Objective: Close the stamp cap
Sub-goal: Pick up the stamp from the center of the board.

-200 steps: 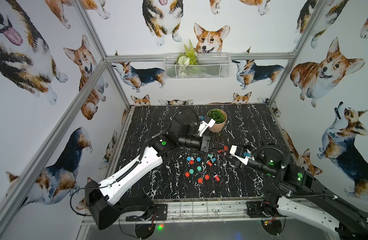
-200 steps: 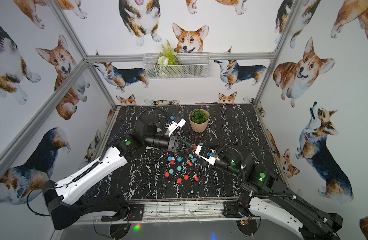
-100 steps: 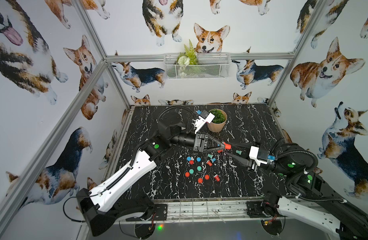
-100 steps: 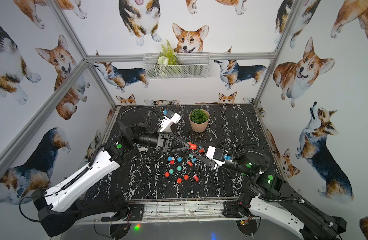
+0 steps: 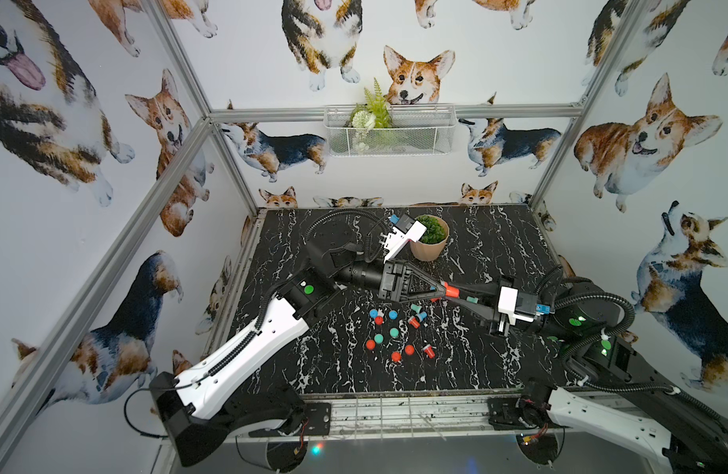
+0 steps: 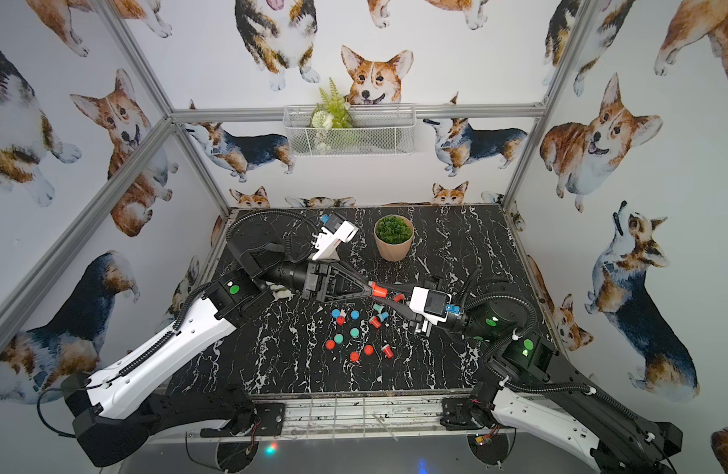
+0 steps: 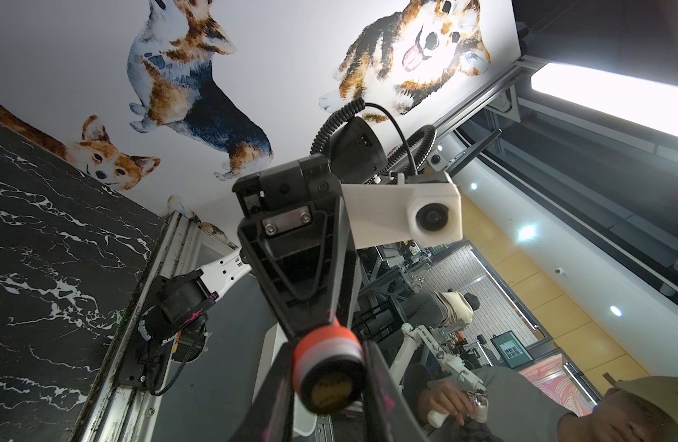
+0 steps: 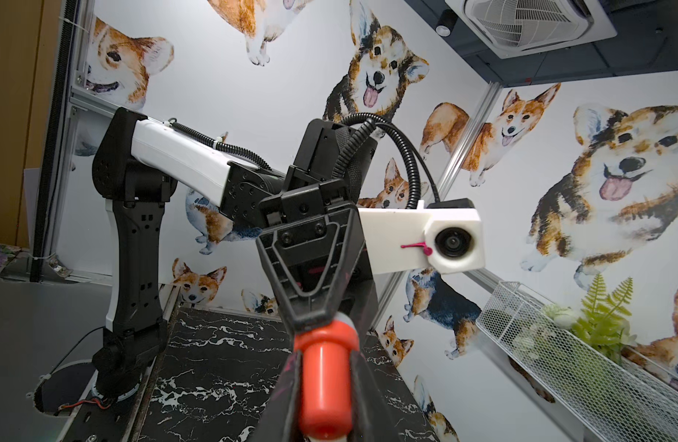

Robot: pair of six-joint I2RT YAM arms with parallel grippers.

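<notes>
Marble table (image 5: 498,246); red stamp (image 5: 450,291), flared collar, midair.

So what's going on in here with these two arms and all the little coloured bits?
Two robot arms meet tip to tip above the black marble table. The left tool and the right tool are both shut on one small red stamp, each from its own end, holding it in the air between them. Whether it is fully closed cannot be told. Red, teal and blue loose pieces lie scattered on the table below.
</notes>
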